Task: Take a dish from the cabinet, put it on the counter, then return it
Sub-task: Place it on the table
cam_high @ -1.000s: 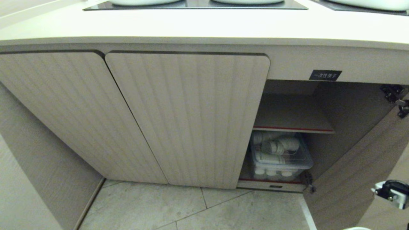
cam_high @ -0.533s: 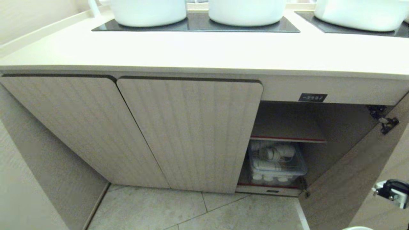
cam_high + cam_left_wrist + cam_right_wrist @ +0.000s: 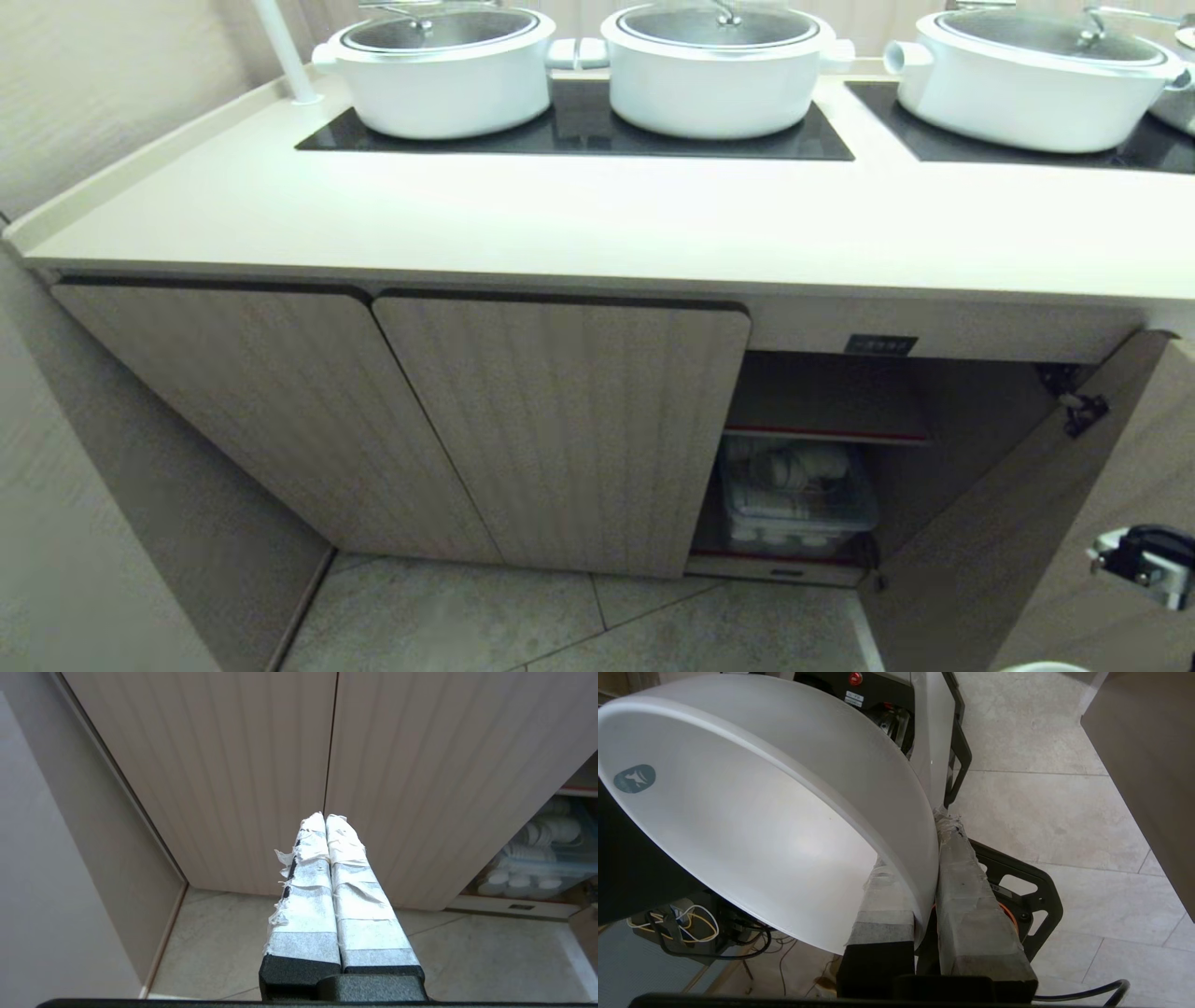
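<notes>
The dish, a plain white bowl, hangs tilted over the floor, and my right gripper is shut on its rim, one taped finger inside and one outside. In the head view only a sliver of the dish and part of my right wrist show at the lower right. The cabinet has its right door swung open. The cream counter runs above it. My left gripper is parked low before the closed doors, shut on nothing.
Inside the open cabinet, a clear bin of white dishes sits under a red-edged shelf. Three large white lidded pots stand on black cooktop panels at the counter's back. A wall closes the left side.
The head camera has risen, so the whole picture has slid down and the counter top and pots have come into view. My right wrist keeps its place in the picture.
</notes>
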Robot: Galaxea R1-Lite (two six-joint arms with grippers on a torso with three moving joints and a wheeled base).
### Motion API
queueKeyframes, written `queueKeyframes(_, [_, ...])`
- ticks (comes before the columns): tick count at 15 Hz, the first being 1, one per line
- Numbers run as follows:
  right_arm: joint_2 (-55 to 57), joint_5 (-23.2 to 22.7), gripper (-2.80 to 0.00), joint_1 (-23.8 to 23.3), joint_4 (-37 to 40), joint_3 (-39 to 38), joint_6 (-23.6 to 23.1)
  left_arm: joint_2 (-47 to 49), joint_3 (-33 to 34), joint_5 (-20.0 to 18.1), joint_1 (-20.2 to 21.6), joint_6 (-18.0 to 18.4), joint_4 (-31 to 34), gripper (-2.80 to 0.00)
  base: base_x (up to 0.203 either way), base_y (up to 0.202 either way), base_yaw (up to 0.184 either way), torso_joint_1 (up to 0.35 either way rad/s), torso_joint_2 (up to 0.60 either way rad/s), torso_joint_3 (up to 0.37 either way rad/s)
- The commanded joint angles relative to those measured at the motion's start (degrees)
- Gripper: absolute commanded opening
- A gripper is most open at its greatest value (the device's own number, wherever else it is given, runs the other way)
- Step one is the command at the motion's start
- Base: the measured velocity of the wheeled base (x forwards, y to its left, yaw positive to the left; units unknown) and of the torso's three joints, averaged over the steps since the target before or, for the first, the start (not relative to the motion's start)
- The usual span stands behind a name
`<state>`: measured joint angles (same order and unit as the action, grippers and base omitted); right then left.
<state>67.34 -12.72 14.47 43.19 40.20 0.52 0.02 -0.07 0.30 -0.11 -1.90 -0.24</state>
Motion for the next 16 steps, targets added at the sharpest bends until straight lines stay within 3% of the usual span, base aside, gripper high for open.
queueKeyframes(1, [-0.02,-0.11,-2.8,0.03,0.34,0.26,0.0,-0.02,-0.01,0.05,0.02,-0.04,-0.02,-2.8,0.0,0.0,0.0,0.233,-0.54,-0.315])
queueKeyframes(10, [-0.1,-0.2,-2.8,0.09,1.72,1.28,0.0,-0.02,0.07,0.05,0.02,-0.04,-0.02,-2.8,0.0,0.0,0.0,0.268,-0.58,-0.315])
queueKeyframes(16, [-0.02,-0.19,-2.8,0.03,2.34,2.77,0.09,-0.02,-0.01,0.05,0.02,-0.04,-0.02,-2.8,0.0,0.0,0.0,0.18,-0.37,-0.198])
